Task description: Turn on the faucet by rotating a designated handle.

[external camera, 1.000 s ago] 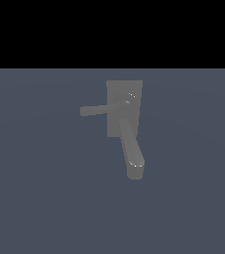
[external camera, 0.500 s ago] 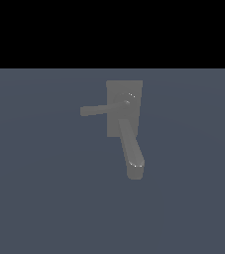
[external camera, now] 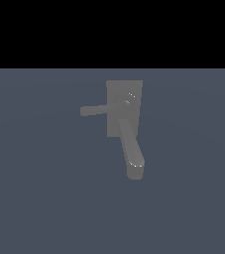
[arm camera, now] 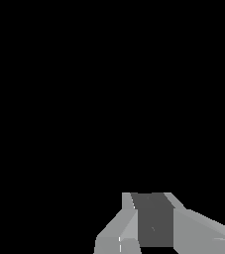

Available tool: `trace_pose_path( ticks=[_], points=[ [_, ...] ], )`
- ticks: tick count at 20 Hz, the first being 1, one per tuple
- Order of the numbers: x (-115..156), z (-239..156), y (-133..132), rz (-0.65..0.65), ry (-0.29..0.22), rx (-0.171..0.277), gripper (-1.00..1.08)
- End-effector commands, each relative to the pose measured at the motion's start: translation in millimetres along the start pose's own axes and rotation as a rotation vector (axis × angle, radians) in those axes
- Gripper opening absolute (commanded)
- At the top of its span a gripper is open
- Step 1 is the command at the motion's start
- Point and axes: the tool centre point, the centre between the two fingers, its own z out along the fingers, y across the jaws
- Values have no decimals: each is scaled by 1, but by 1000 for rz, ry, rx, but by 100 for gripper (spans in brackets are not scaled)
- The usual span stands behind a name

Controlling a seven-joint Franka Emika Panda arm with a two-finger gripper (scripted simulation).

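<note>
On the table (external camera: 34, 198), mid-scene: one faucet (external camera: 124, 106), standing alone on the flat blue-grey surface.
Faucet parts: one upright block, one thick spout (external camera: 131, 151), one thin handle (external camera: 99, 110).
Handle: straight bar with a squared end, jutting level from the block toward the exterior view's left.
Spout: rounded tip, running from the block down toward the camera and slightly to the exterior view's right.
Pincer (arm camera: 151, 223): one, seen only in the wrist view; not in the exterior view.
Pincer state: two pale fingers (arm camera: 116, 233) flank a darker grey panel; whether they are apart or closed cannot be told.
Cut off: the fingers run off the wrist picture's edge.
Hard to make out: the wrist view is otherwise black; the exterior view's upper band is black too.
</note>
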Motion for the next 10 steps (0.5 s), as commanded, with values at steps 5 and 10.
trace_pose_path(
  ticks=[5, 10],
  points=[
    [49, -49, -54, -146, 227, -78, -100],
    [74, -90, -111, -270, 402, -105, -100]
  ],
)
